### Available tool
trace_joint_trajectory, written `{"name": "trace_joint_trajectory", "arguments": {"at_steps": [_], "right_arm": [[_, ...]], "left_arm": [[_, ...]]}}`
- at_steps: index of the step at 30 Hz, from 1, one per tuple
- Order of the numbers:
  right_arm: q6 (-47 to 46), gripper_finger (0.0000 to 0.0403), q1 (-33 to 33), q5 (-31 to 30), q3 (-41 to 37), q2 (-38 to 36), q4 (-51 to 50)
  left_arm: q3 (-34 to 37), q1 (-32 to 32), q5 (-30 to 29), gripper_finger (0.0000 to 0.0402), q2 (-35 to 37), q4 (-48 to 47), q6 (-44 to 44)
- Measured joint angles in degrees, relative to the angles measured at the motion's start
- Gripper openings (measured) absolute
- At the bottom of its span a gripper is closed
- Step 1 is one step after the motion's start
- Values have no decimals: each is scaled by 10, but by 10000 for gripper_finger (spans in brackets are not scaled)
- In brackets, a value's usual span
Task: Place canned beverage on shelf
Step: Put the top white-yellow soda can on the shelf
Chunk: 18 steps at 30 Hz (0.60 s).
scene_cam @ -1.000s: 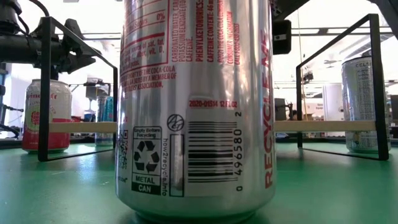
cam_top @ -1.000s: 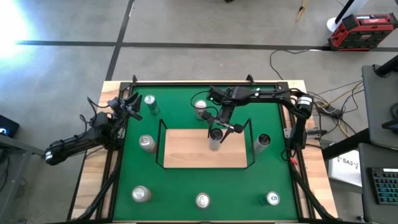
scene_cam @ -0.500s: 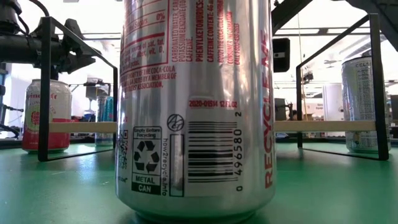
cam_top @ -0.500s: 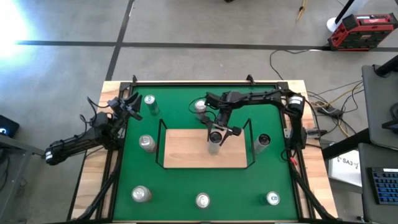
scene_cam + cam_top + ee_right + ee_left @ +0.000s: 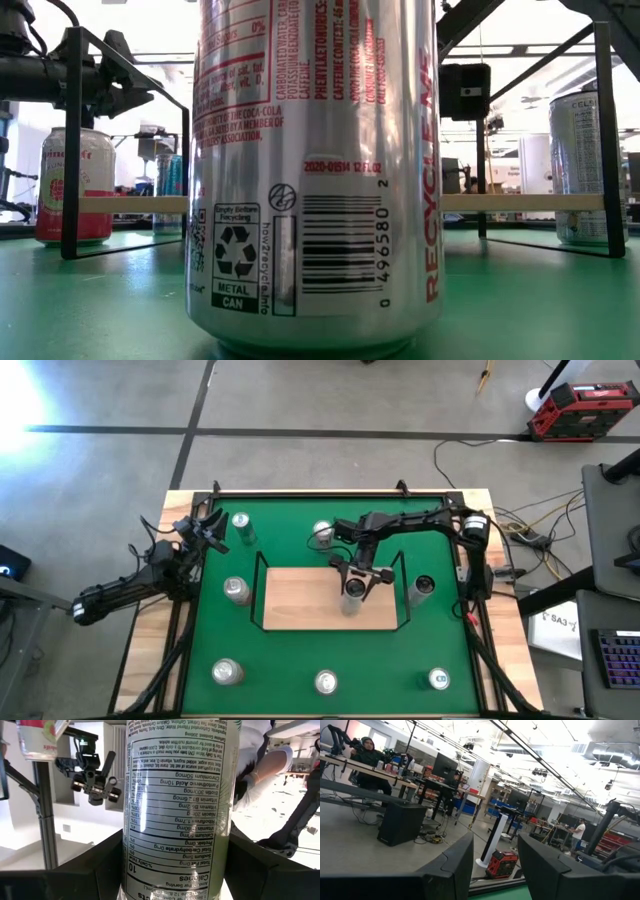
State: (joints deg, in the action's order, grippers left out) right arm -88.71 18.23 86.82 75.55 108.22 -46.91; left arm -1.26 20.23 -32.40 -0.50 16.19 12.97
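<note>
A: Filling the low view nearest the camera, a silver can is seen upright on the green tabletop, barcode side facing the lens. Not the held one.

B: Held one?

A: A slim can is pinched between the right gripper fingers, over the shelf, toward its right half. Long axis vertical, top end up in the high view; contact with the board cannot be told. Label text is seen upside down in the right wrist view.

B: Shelf?

A: Light-wood board, black wire rail round it, mid-table. Loose cans are spread on the felt around it.

B: Left arm?

A: The left gripper is parked at the table's far-left edge, jaws part open, nothing held.
</note>
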Motion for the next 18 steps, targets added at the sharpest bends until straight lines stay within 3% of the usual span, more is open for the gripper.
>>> {"name": "trace_joint_trajectory", "arguments": {"at_steps": [18], "right_arm": [[37, 261, -10, 0, -2, -1, -25]], "left_arm": [[0, 0, 0, 137, 0, 0, 0]]}}
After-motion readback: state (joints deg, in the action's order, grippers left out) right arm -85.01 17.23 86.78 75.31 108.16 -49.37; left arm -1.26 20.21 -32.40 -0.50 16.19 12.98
